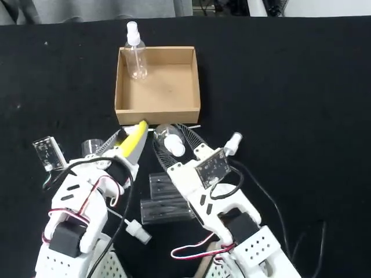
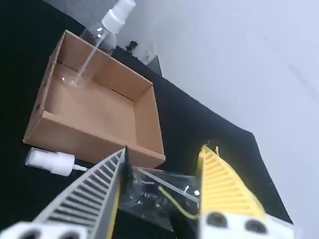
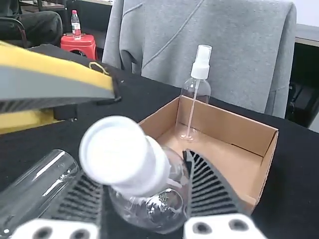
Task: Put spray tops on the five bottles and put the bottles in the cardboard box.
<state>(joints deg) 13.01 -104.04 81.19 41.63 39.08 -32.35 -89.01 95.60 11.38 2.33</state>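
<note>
Black ribbed fingers of the right gripper [image 3: 144,172] are closed on a clear plastic bottle [image 3: 149,206] at its shoulder, just under its white spray top [image 3: 122,149]. The capped end points back toward the wrist and the body points toward the open brown cardboard box [image 1: 156,116]. The bottle hangs just short of the middle of the box's near wall.

Just to its left is the left gripper [image 2: 163,152], which has one yellow finger and one grey. Its jaws are spread, and as far as I can judge nothing is clamped in them.

In the far-left corner of the box, a second capped clear bottle [image 1: 138,61] stands upright. One loose white spray top with a long tube [image 2: 50,162] lies just in front of the near wall, toward its left end. Another loose top [image 1: 232,142] lies just right of the right gripper, and a third [image 1: 138,230] lies nearer, beside the left arm. Bare clear bottles [image 1: 168,200] lie on the black table [image 1: 290,87] between the two arms.

The step in hand looks like placing the capped bottle in the box. To do it well, raise it enough that its base clears the near wall, tip it upright over bare cardboard well apart from the standing bottle, and let go only once the base is down. The plastic is slick and the hold is high, so go slowly. Leaving the left gripper where it is keeps the path free.
</note>
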